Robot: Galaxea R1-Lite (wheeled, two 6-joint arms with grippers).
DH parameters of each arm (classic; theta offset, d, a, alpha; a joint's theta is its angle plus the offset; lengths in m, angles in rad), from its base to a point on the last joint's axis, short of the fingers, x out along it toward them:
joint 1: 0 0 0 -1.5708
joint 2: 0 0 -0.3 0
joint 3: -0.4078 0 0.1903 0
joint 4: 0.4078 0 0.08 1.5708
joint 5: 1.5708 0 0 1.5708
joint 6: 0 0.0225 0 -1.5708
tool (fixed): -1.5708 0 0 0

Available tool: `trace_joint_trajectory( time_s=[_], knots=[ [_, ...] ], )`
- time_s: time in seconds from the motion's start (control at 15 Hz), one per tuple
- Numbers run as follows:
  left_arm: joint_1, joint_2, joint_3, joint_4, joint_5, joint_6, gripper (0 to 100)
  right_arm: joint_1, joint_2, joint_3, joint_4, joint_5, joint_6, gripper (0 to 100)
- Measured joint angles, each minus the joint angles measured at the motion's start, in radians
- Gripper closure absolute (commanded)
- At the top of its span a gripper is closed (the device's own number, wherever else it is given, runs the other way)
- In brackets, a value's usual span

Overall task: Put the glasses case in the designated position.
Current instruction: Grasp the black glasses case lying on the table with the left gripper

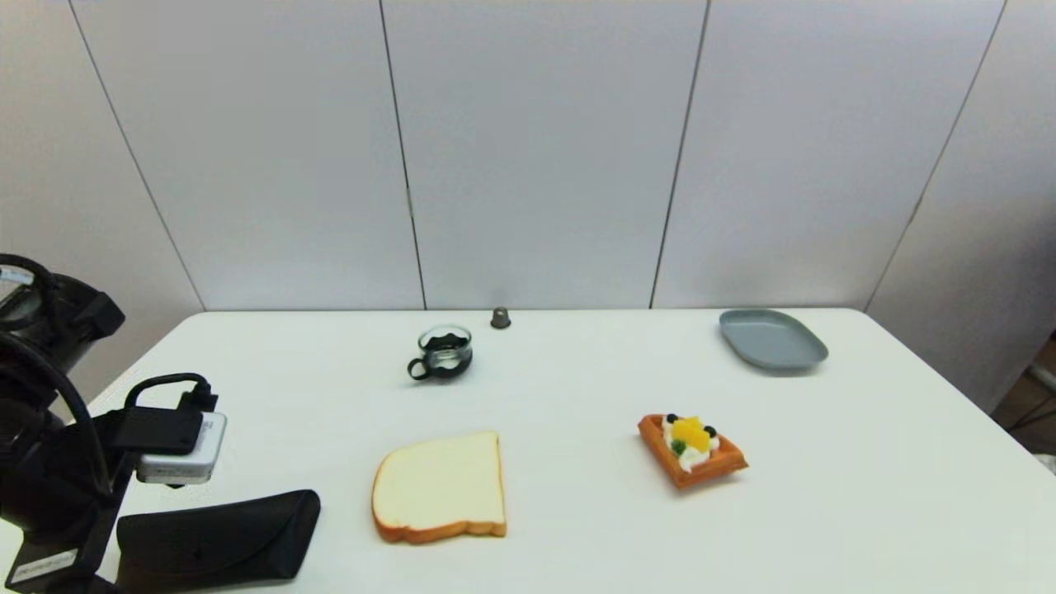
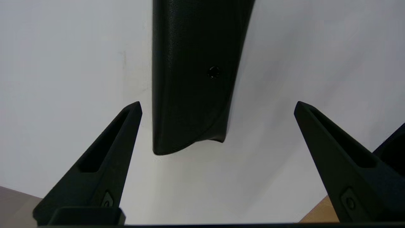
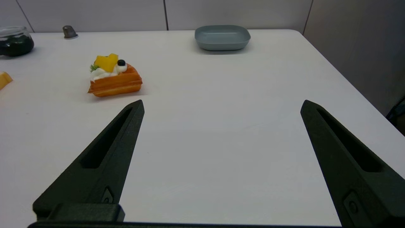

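Glasses case (image 1: 219, 536) lies flat at the near-left corner of the table (image 1: 577, 528), just left of the bread slice (image 1: 440, 487), apart from it. Left gripper (image 2: 217, 106) hangs over the case's near end with jaws spread wide, gripping nothing; in the left wrist view one end of the case sits between the two fingers (image 2: 104, 152), closer to one of them, not touching either. Snap button (image 2: 214, 72) faces up on the flap. Right gripper (image 3: 221, 104) is idle over bare table on the right side, jaws released, nothing between them (out of the head view). Handling guess: the case looks soft, matte, leather-like and light, so it should give a bit under pressure and not slip much; not fragile. Best hold is likely across the short width, further in from the end toward the middle so it doesn't droop or pivot, with the jaws centred first since it sits off to one side now. No marked target visible. Waffle (image 1: 691, 450), glass cup (image 1: 444, 352) and grey plate (image 1: 771, 339) stand well apart.
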Motion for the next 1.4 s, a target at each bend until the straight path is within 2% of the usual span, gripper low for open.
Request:
trace_joint_trajectory(
  time_s=[0.33,1.4],
  knots=[
    [-0.028,0.056,0.03,-0.074,0.015,-0.002,0,0.0,0.0,0.0,0.001,0.0,0.0,0],
    [-0.03,0.139,0.034,-0.076,0.019,-0.006,0,0.0,0.0,0.0,0.0,0.0,0.001,0]
  ],
)
